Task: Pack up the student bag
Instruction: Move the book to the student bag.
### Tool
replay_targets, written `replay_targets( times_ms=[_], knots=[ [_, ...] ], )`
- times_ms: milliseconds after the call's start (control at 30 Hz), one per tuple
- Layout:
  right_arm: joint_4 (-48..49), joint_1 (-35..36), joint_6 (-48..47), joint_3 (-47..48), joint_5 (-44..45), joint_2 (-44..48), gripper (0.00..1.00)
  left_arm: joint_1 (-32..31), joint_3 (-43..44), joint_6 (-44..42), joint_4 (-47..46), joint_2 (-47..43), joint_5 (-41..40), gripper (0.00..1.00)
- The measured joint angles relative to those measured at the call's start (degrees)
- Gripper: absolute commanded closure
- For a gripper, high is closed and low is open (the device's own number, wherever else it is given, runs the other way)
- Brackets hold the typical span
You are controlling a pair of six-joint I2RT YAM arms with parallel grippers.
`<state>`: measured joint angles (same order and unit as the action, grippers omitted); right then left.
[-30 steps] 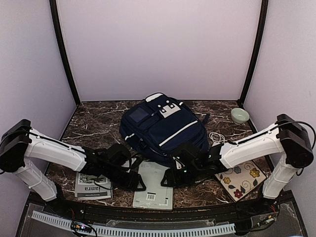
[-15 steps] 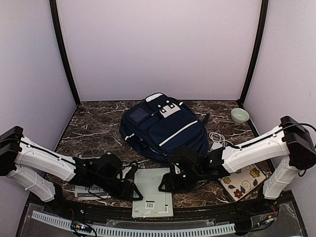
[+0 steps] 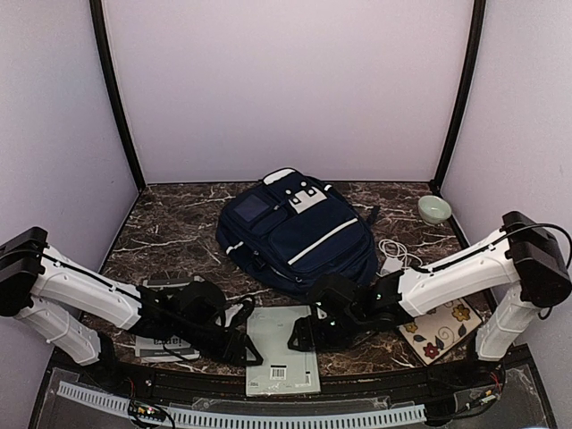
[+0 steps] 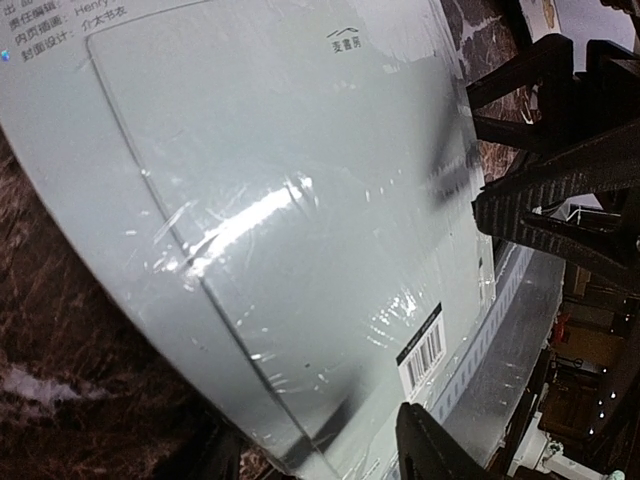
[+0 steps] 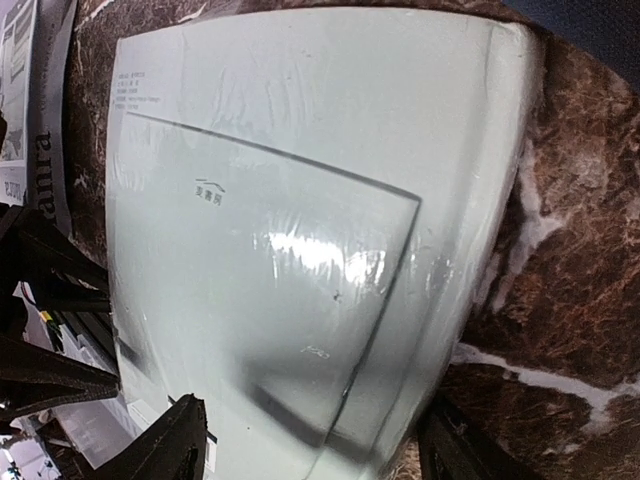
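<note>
Student bag [image 3: 299, 234] lay flat at mid-table [image 3: 179, 223], visible from above and in the right wrist view. In front sat 1 magazine [image 3: 165, 345], the left tool [image 3: 248, 344] spread, 1 pale book [image 3: 281, 353], the right tool [image 3: 299, 335] spread, 1 floral pad [image 3: 438, 326], and 1 bowl [image 3: 434, 209] behind. Only the 2 wrist views showed the book's glossy wrap.

Left of the pale wrapped book [image 3: 281, 350], a magazine [image 3: 159, 347] lies mostly under the left arm [image 3: 98, 290] — only a strip of its cover shows. Right of the book the right arm [image 3: 447, 273] covers part of the floral mat [image 3: 442, 329], and behind the book it hides the near corner of the student bag [image 3: 295, 234]. Both wrist views cut the book off at their edges — only some of its small print can be read.
</note>
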<state>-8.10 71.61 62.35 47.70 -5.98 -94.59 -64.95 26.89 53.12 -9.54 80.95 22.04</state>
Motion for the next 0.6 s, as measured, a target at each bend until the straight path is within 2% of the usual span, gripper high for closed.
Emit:
replay_targets(
  times_ms=[200, 400, 600],
  knots=[
    [-2.0, -0.5, -3.1, 3.1, -1.0, -2.2, 0.34, -0.1, 0.1, -0.1, 0.9, -0.3, -0.3, 0.43],
    [-12.9, 0.0, -12.1, 17.8, 1.0, -10.7, 0.34, -1.2, -2.0, 0.1, 4.7, -5.3, -2.8, 0.44],
    [-13.8, 1.6, -17.1, 24.8, 3.7, -10.3, 0.34, -2.2, -5.2, -0.9, 9.3, -12.1, -6.8, 0.43]
  ],
)
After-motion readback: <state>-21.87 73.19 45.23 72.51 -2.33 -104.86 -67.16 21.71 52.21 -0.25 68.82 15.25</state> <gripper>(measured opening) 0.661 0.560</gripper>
